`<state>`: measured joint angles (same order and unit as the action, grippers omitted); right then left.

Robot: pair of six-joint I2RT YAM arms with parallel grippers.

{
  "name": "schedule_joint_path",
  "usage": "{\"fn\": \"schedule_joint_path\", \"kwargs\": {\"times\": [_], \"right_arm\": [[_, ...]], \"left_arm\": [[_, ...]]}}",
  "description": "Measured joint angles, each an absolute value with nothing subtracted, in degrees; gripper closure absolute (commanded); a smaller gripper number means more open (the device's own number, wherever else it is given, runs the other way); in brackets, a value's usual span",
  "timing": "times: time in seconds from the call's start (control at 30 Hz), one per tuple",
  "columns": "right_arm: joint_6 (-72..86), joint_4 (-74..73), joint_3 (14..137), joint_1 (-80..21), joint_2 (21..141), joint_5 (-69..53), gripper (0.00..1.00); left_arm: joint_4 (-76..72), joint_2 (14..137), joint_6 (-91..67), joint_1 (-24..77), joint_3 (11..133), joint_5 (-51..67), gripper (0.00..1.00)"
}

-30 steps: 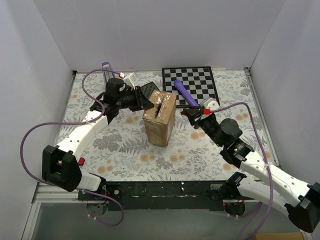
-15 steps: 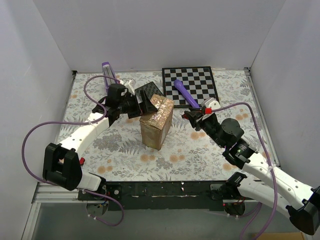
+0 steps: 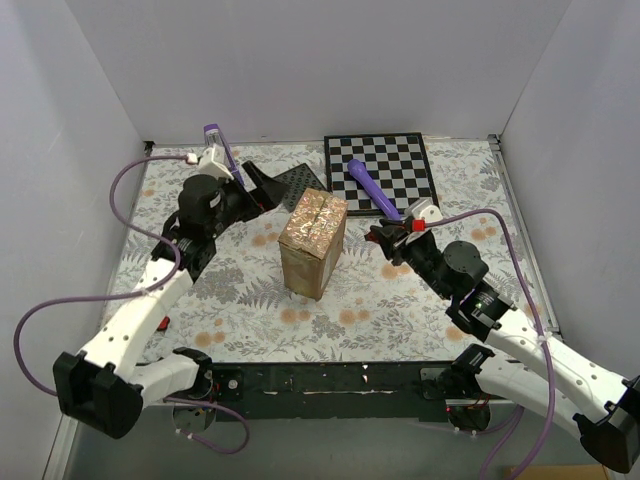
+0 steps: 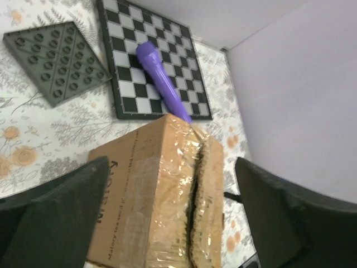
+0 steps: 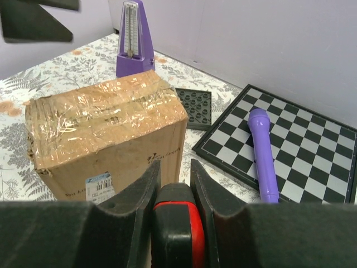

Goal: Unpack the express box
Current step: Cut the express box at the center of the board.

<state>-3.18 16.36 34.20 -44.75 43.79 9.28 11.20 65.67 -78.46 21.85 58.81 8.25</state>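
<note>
Right hand (image 3: 383,236), nearest me: fingers pinched on a black-and-red tool (image 5: 175,223), aimed at the express box (image 3: 314,240) from its right, near but apart.

Left hand (image 3: 255,190): spread wide, holding nothing, off the box's far-left corner, not touching.

I see the box standing mid-desk (image 3: 400,300) between the two hands, taped flaps up, with a small label (image 5: 100,184) on the side facing the right hand.

Beyond it:
- a grey peg plate (image 3: 300,185)
- a chessboard (image 3: 400,160) with a purple cylinder (image 3: 368,186) lying on it
- a purple metronome (image 5: 132,39) by the back wall
</note>
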Motion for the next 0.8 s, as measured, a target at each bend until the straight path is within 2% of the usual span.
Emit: {"fn": "schedule_joint_path", "kwargs": {"times": [0.03,0.13,0.27,0.37,0.47,0.5,0.57,0.73,0.8], "right_arm": [[-3.1,16.4,34.0,-44.8,43.7,9.3,0.99],[-2.6,16.0,33.8,-44.8,43.6,9.2,0.99],[-1.6,15.9,33.8,-44.8,43.6,8.5,0.99],[-1.1,14.5,34.2,-44.8,43.6,6.7,0.99],[0.0,12.9,36.0,-44.8,43.6,3.7,0.99],[0.2,12.9,36.9,-44.9,43.6,2.5,0.99],[0.6,13.1,38.9,-45.2,43.6,-0.2,0.99],[1.5,14.3,45.5,-45.6,44.4,-6.6,0.99],[1.8,15.8,48.3,-45.8,46.0,-8.7,0.99]], "left_arm": [[10.0,63.9,-78.6,21.8,57.6,7.3,0.31],[7.3,60.0,-78.3,21.1,54.6,8.6,0.2],[7.5,65.5,-78.2,21.1,56.9,12.3,0.1],[9.2,69.7,-77.3,21.1,57.2,14.5,0.11],[10.8,70.5,-75.6,21.1,57.1,17.2,0.19],[10.9,70.5,-75.2,21.1,57.1,17.8,0.27],[11.0,70.5,-74.2,21.1,57.1,18.9,0.34],[11.2,71.2,-72.2,21.1,57.1,21.5,0.62],[11.2,71.6,-71.7,21.1,57.1,22.4,0.66]]}}
